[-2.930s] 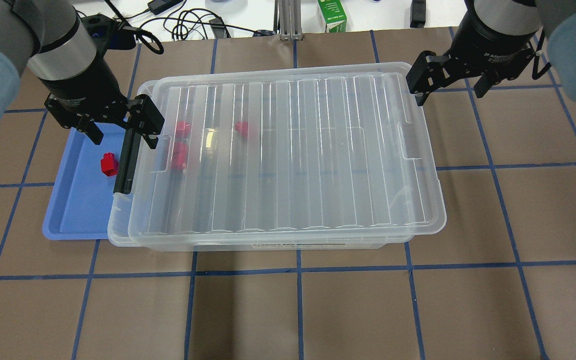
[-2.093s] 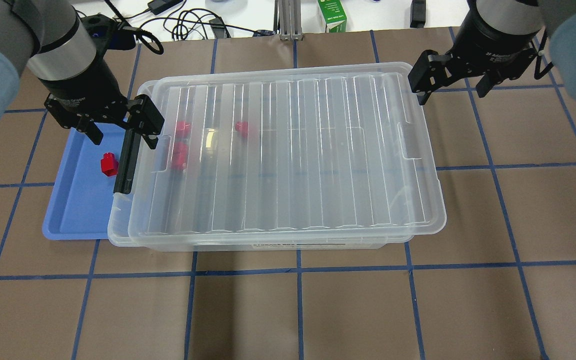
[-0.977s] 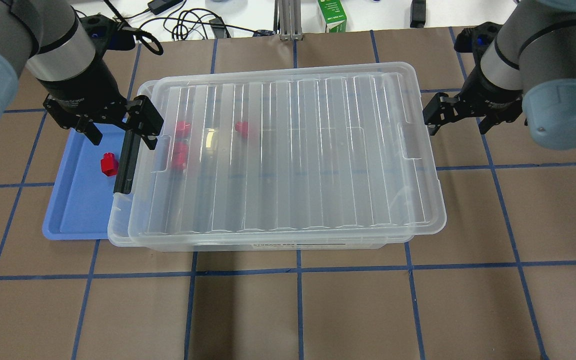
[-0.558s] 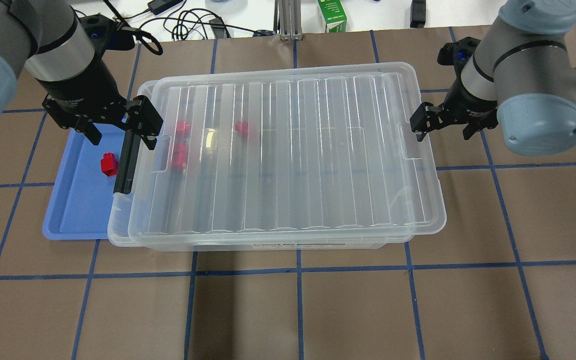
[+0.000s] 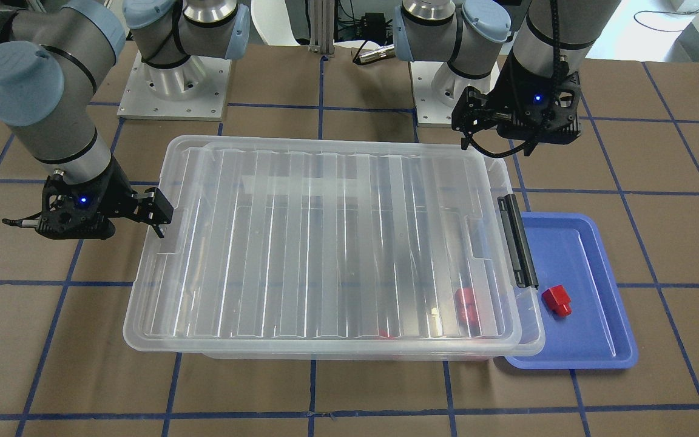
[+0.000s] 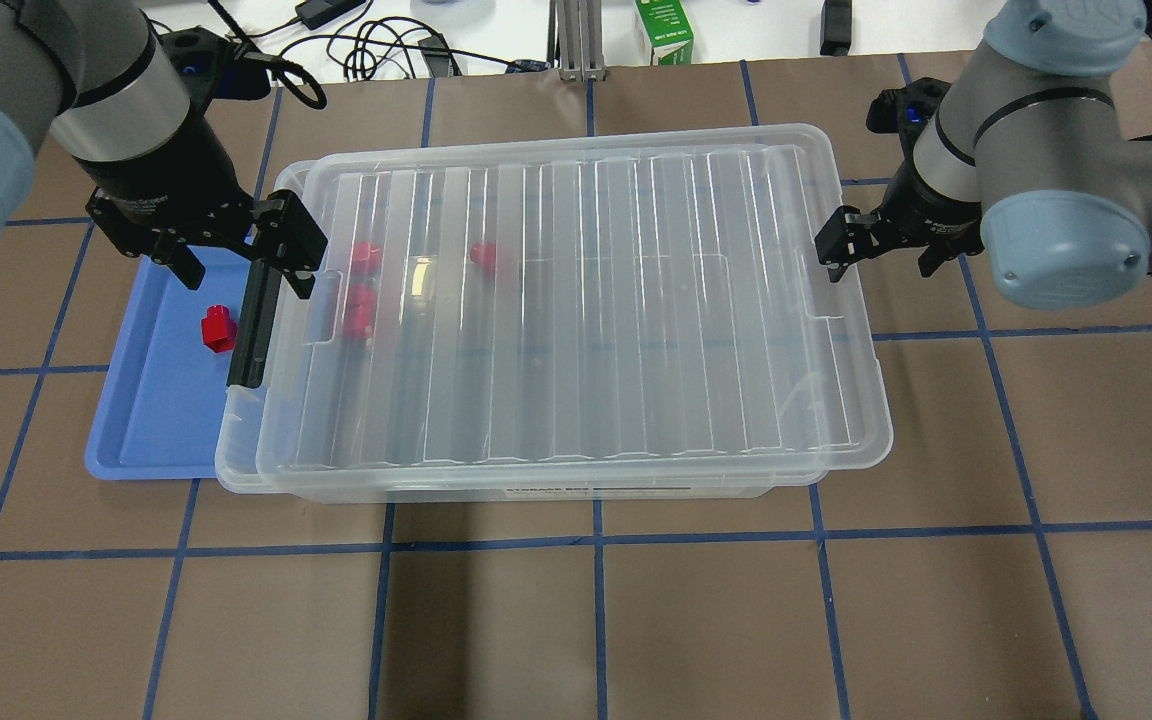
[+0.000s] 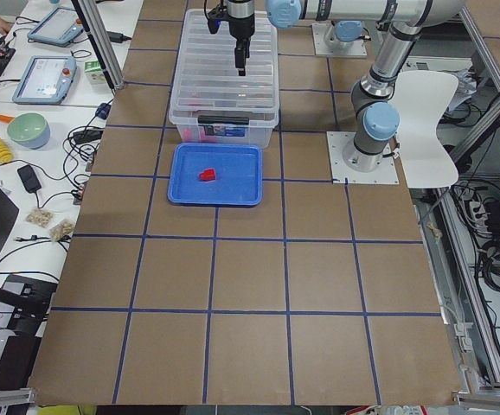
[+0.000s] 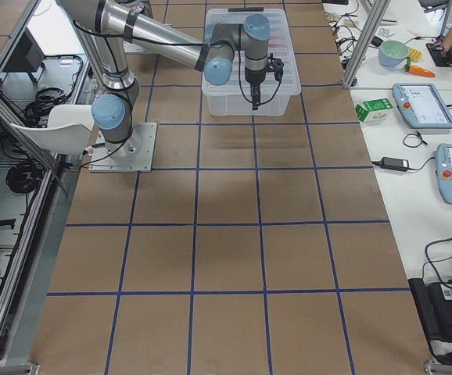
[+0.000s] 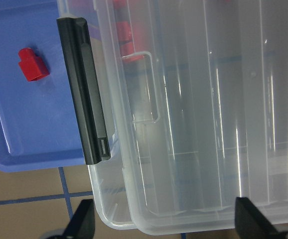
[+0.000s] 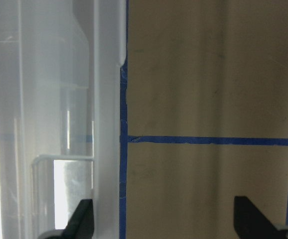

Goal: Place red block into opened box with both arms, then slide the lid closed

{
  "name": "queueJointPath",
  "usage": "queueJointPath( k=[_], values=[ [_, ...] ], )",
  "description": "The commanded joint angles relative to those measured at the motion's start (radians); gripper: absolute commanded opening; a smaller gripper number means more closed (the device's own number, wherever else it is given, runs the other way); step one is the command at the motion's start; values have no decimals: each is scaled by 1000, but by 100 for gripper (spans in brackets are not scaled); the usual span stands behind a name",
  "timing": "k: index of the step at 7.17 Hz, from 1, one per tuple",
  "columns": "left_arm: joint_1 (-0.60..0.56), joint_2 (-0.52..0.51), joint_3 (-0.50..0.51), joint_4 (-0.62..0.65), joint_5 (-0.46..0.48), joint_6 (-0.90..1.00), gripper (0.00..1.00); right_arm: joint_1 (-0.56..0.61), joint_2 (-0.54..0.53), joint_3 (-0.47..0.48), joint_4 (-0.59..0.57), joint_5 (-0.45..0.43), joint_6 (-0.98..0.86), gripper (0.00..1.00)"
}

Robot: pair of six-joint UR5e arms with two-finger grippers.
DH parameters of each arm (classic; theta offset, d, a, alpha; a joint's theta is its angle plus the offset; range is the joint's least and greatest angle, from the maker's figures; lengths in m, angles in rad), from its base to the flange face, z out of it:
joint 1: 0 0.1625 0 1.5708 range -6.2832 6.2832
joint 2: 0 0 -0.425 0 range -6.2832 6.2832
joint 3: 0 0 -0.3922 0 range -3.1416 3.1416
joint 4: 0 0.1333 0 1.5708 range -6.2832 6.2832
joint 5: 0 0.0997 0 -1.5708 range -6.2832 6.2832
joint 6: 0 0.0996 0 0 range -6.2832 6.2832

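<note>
The clear box stands mid-table with the ribbed lid lying on it, shifted a little toward my right side. Three red blocks show blurred through the lid near the black latch bar. Another red block lies on the blue tray. My left gripper hangs open above the latch end, holding nothing. My right gripper is open and low at the lid's opposite short end. In the right wrist view one fingertip is over the lid's rim and the other over the table.
The blue tray is tucked against the box's latch end. A green carton and cables lie beyond the table's far edge. Brown mat with blue grid lines surrounds the box on the near side.
My right arm has swung from the box's far right corner down and forward to the lid's right short end, its gripper still open. The left arm, lid and blocks have not moved.
</note>
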Motion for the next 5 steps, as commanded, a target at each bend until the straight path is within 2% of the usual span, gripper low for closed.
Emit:
queueJointPath(
  k=[1, 5],
  values=[
    [0, 3, 0, -2, 1, 1, 100, -30, 6, -4, -18, -8, -73, 100],
    [0, -6, -1, -1, -1, 4, 100, -128, 5, -9, -11, -13, -155, 100]
  ],
)
